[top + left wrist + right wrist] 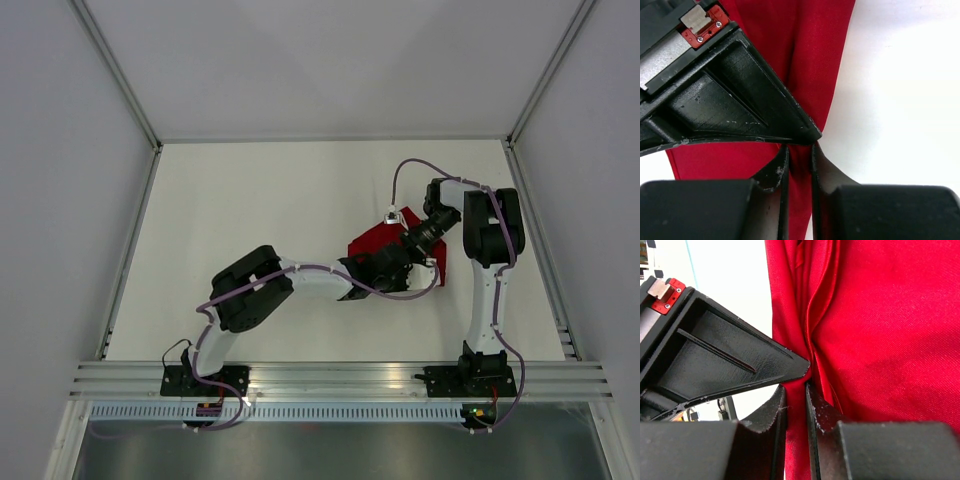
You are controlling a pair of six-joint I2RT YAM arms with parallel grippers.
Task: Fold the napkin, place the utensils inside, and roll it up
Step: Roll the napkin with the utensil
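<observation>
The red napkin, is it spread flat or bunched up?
Bunched up: the napkin shows deep creases, pinched by the left gripper and right gripper.

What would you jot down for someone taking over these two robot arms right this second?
Left gripper: shut on the napkin.
Right gripper: shut on the same cloth, close beside the left.
Napkin lies bunched in folds on the table, right of centre.
Knife: not visible; can't tell if it's inside.
Done: some folding.
Left: confirm the knife, roll up.

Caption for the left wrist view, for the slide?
Left claw pinching a fold of the red napkin, white table beyond.
</observation>
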